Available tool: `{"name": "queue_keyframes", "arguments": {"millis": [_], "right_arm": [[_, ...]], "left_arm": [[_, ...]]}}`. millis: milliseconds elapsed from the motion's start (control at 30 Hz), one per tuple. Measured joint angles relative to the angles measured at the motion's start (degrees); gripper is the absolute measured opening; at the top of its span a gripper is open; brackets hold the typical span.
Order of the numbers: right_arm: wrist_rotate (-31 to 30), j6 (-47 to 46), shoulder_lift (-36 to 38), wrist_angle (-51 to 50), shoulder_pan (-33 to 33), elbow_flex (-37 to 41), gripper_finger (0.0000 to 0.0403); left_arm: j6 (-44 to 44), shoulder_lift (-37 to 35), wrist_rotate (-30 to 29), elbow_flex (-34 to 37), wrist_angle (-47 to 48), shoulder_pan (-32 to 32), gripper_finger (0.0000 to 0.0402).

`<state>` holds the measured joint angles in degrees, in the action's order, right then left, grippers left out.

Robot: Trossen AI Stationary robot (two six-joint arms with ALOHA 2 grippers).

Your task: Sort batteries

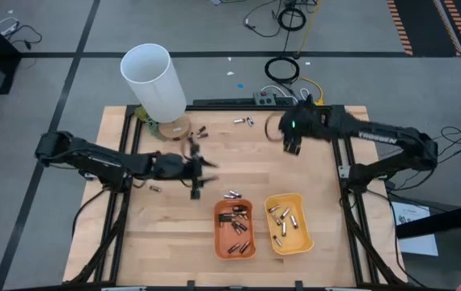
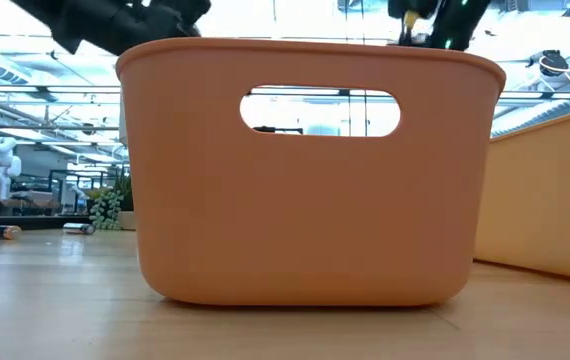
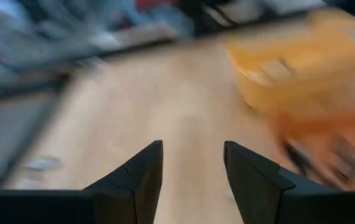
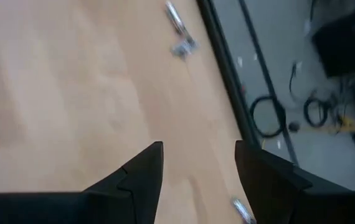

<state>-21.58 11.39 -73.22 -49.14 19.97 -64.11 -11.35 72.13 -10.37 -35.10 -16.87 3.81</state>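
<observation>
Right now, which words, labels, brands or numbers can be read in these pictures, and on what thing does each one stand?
"TROSSEN", faintly, in white letters on the right arm.
Paper sheet on the floor beside the table: printed, too small to read.
Batteries in the orange tray: markings too small to read.
Nothing else is legible.

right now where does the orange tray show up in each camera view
High view: orange tray near the table's front edge, left of the yellow tray.
Low view: orange tray fills the middle, handle slot facing the camera.
Left wrist view: blurred orange shape beyond the open fingers, next to the yellow tray.
Right wrist view: not in it.
Shared landmark: the yellow tray beside it, in all but the right wrist view.
</observation>
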Motion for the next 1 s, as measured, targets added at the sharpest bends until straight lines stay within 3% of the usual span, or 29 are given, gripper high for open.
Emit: {"name": "queue_keyframes", "arguments": {"millis": [100, 200, 467, 733, 1000], "right_arm": [[6.0, 7.4, -3.3, -0.8, 8.0, -0.1, 0.0192], [7.1, 14.2, -8.2, -1.8, 12.9, -0.1, 0.0192], [-0.8, 22.0, -22.1, -2.7, 19.0, -0.4, 0.0192], [-7.8, 28.4, -36.1, -9.0, 24.3, -7.9, 0.0192], [-9.0, 36.7, -42.7, -13.1, 29.4, -9.8, 0.0192]], "left_arm": [[-1.0, -2.7, -4.0, 4.8, -12.7, -3.2, 0.0180], [-0.8, -3.5, -0.6, 7.1, -17.6, -5.1, 0.0180], [-3.7, -3.7, 1.0, 7.4, -15.9, -6.8, 0.0180], [-4.6, -3.7, 1.2, 7.4, -15.0, -7.4, 0.0180], [-5.6, -3.7, 1.6, 7.4, -13.4, -8.7, 0.0180]]}}
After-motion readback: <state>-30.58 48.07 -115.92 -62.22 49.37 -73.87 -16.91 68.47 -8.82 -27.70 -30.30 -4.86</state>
